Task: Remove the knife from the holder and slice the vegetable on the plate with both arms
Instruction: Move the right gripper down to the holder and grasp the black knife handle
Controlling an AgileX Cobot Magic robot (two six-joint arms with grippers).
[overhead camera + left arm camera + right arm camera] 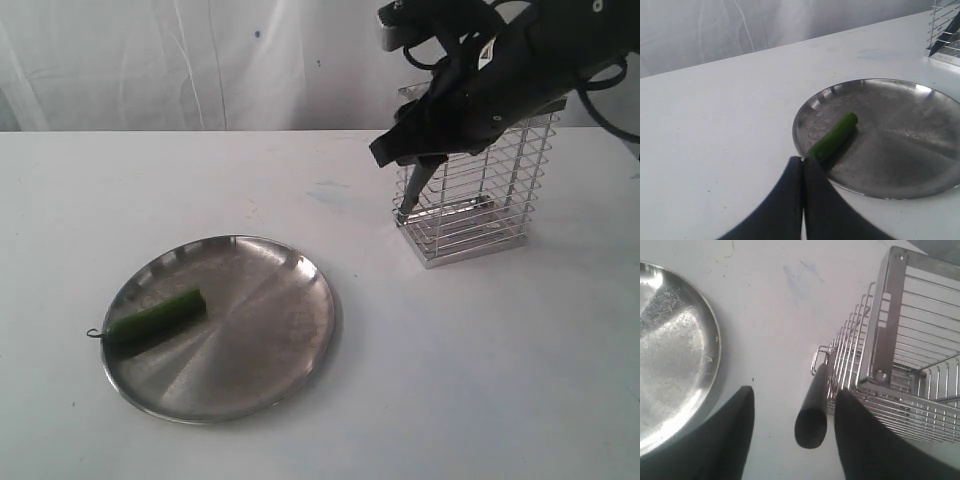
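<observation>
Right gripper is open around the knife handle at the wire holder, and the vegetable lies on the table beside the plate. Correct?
Not quite. The vegetable lies on the plate, near its rim, as the exterior view shows. The right gripper is indeed open around the knife handle at the holder.

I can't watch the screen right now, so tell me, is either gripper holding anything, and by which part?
Nothing is held. The right gripper is open astride the knife handle beside the holder, not closed. The left gripper is shut on nothing.

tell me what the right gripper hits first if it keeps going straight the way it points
Probably the knife: its dark handle sits between the open fingers of the right gripper, beside the holder. Depth is unclear.
</observation>
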